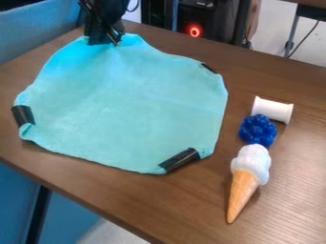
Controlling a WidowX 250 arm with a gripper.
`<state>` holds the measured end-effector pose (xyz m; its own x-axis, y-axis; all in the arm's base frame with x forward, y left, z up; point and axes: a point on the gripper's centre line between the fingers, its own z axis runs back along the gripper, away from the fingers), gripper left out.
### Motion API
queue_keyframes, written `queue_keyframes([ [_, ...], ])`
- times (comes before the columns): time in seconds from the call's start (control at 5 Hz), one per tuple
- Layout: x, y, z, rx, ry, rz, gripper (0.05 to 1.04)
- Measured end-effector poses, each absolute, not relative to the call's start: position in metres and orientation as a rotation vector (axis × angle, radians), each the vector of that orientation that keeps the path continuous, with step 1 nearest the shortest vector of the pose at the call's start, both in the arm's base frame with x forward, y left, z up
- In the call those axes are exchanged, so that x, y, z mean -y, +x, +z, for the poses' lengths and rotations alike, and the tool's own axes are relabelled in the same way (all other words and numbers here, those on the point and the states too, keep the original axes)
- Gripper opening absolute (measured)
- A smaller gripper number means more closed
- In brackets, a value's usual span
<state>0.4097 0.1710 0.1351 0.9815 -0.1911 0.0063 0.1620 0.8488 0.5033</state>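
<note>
1. The black gripper (pixel 107 41) is at the far left of the table, well above the tabletop, in line with the far edge of the turquoise cloth (pixel 127 105), its tips meeting the fabric in the view. The claw is nearly together; whether it is clamped on the cloth, I cannot tell.

2. The cloth lies spread over the left and middle of the wooden table (pixel 127 198), with a rounded, uneven outline (more of a lopsided blob than a neat square). Small creases show near the gripper.

3. Three black strips sit at the cloth's edge: a left strip (pixel 23 115), a near-right strip (pixel 179 160) and a far-right strip (pixel 208 68). The cloth curls a little beside the left and near-right ones.

4. Right of the cloth and apart from it, three small items form a rough row from far to near. Farthest is a white spool (pixel 272 110), lying on its side.

5. Just nearer is a dark blue, bumpy cluster (pixel 258 130), close against the spool in the view.

6. Nearest is a toy ice cream cone (pixel 247 174), lying down, its whitish scoop right by the cluster and its tan tip pointing near and slightly left.

7. Beyond the far edge of the table, a red ring light (pixel 195 31) glows on dark equipment. A blue padded surface (pixel 38 24) stands at the far left.
</note>
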Motion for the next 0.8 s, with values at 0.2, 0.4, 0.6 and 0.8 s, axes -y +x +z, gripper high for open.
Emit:
queue_keyframes([
  [0.2, -0.183, 0.413, 0.124, 0.035, 0.436, -0.186, 0.22],
  [0.4, -0.197, 0.412, 0.123, 0.067, 0.359, -0.161, 0.501],
  [0.6, -0.197, 0.412, 0.122, 0.083, 0.322, -0.159, 0.789],
  [0.8, -0.189, 0.408, 0.126, 0.116, 0.292, -0.181, 1.001],
])
